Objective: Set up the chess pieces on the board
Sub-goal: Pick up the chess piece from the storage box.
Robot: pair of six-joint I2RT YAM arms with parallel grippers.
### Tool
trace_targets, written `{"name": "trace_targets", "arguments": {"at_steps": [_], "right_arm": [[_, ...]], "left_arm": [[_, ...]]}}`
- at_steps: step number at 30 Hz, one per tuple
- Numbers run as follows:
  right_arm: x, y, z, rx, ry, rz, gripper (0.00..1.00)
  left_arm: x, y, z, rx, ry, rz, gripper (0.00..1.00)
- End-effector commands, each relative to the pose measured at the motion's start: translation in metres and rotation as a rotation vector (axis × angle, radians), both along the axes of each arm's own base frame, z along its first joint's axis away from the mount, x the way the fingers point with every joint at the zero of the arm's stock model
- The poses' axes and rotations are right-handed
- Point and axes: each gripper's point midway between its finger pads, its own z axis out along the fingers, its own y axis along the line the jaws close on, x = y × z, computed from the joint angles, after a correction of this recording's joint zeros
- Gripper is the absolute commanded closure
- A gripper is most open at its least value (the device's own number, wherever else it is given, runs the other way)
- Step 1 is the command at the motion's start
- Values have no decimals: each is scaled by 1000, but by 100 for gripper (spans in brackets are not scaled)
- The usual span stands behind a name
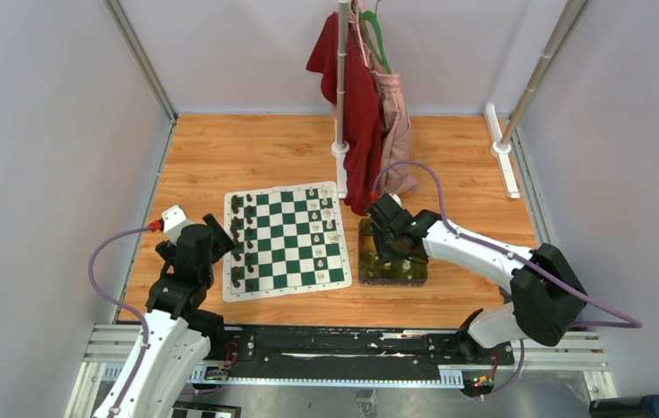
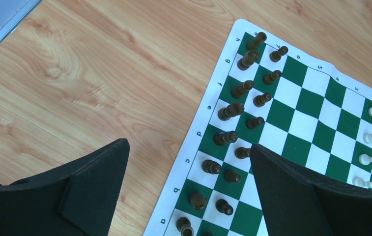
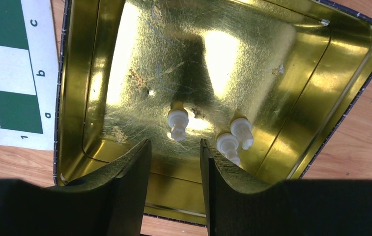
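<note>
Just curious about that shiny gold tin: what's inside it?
Three cream-white chess pieces lie on the bottom of the tin. The right gripper covers its near edge, so more could hide there.

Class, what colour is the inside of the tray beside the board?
Shiny golden yellow tray, clearest in the right wrist view.

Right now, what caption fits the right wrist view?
Closing right gripper above three cream chess pieces in the golden tray.

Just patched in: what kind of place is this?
Probably a lab robot cell, not a home: plain panel walls box in a wooden table, the arms' mounting rail is bare metal, and clothes hang on a rack behind.
</note>
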Motion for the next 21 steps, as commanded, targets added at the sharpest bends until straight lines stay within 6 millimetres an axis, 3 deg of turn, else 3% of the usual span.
{"name": "trace_targets", "arguments": {"at_steps": [1,21], "right_arm": [[0,-5,-10,-7,25,-10,55],[3,-8,-26,7,58,-11,63]], "left_arm": [[0,1,-2,11,4,5,0],[-1,3,-2,14,5,15,0]]}}
